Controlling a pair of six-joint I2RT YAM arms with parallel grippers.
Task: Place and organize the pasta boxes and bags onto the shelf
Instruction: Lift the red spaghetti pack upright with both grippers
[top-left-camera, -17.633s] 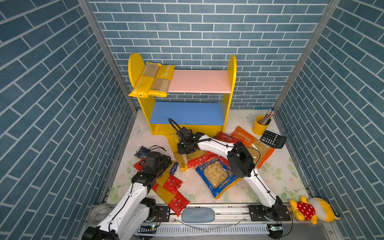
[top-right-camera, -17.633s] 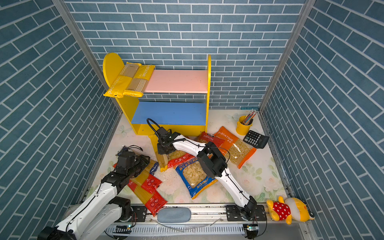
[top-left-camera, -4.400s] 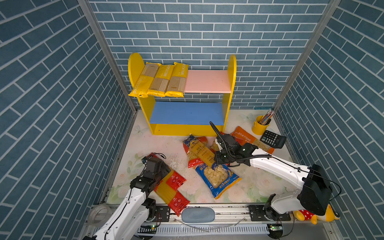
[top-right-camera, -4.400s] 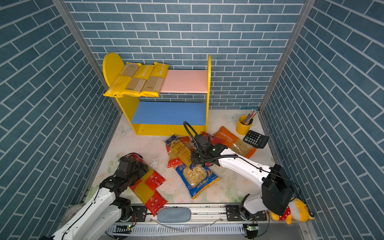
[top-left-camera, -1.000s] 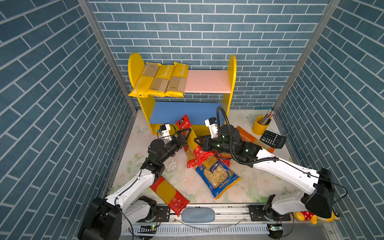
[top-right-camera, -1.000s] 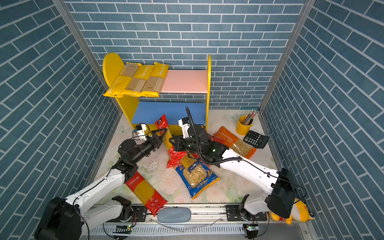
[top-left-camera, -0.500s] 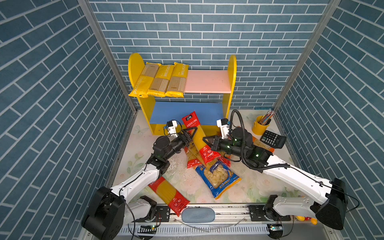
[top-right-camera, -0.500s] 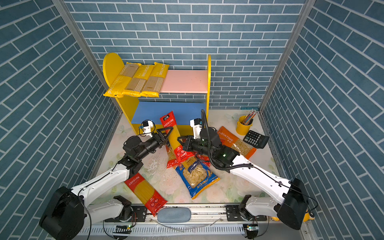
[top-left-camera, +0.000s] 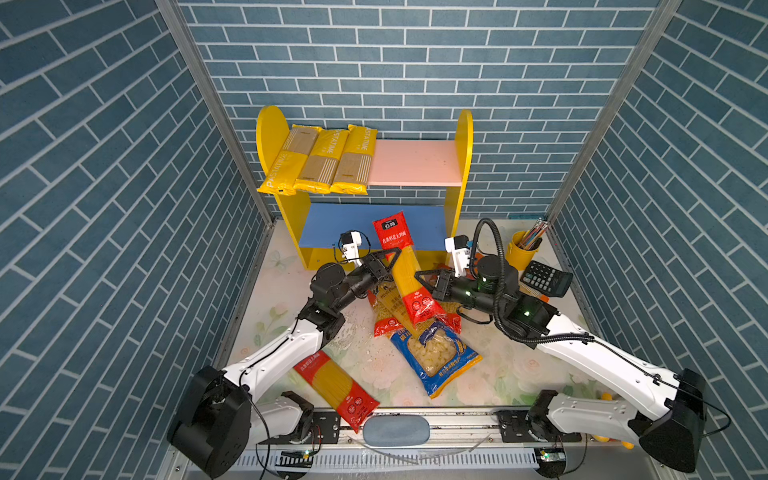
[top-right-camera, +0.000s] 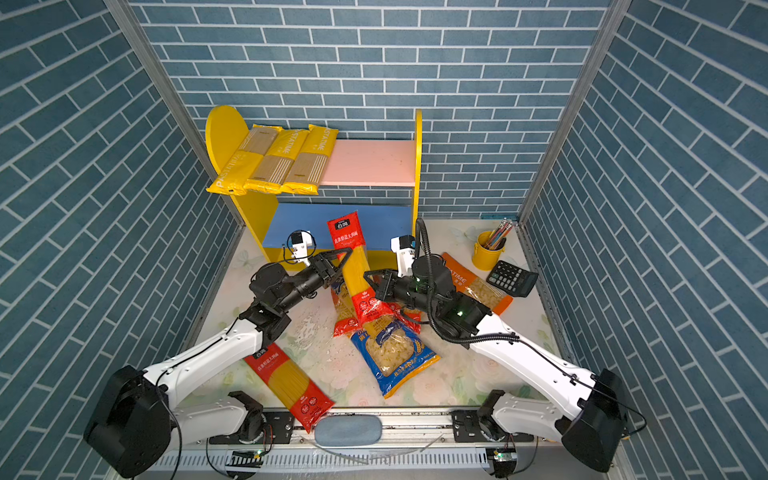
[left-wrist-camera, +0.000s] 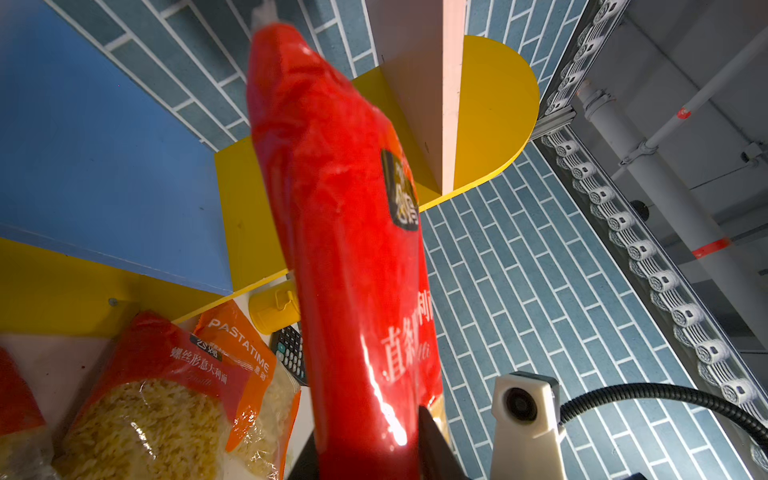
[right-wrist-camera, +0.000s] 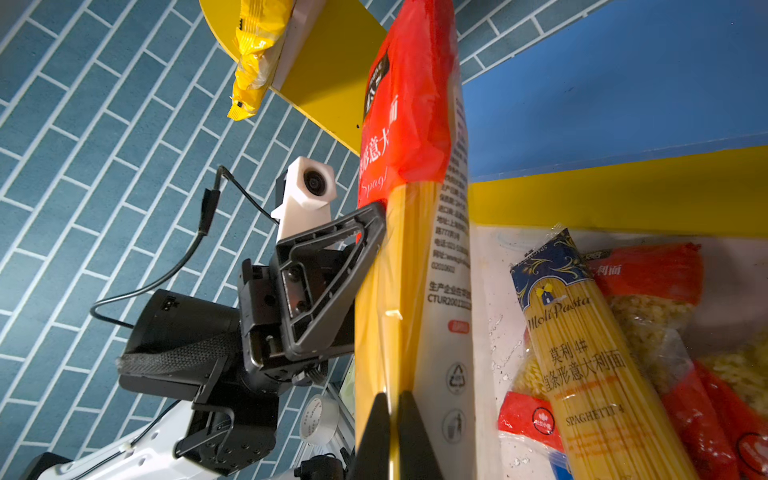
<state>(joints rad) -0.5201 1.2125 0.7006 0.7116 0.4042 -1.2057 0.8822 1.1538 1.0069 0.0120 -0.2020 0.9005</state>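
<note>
A red-and-yellow spaghetti pack (top-left-camera: 405, 266) (top-right-camera: 353, 266) stands tilted in the air, its red top in front of the shelf's blue lower board (top-left-camera: 332, 226). My left gripper (top-left-camera: 395, 259) (left-wrist-camera: 368, 457) is shut on its upper half. My right gripper (top-left-camera: 419, 278) (right-wrist-camera: 395, 415) is shut on the pack's edge lower down. Three yellow spaghetti packs (top-left-camera: 318, 160) lie on the pink upper board (top-left-camera: 415, 162). Below the held pack lie a dark-blue spaghetti pack (right-wrist-camera: 582, 353), a red short-pasta bag (left-wrist-camera: 166, 374) and a blue bag (top-left-camera: 436, 357). Another red spaghetti pack (top-left-camera: 336, 386) lies front left. An orange bag (top-right-camera: 478, 286) lies behind my right arm.
A yellow pencil cup (top-left-camera: 525, 249) and a black calculator (top-left-camera: 546, 278) stand at the back right. Brick walls close in the left, right and back sides. The shelf's yellow side panels rise on either side of the held pack.
The left gripper has lifted the spaghetti pack up and to the right, toward the shelf. The right gripper has followed and closed its jaws on the pack.
</note>
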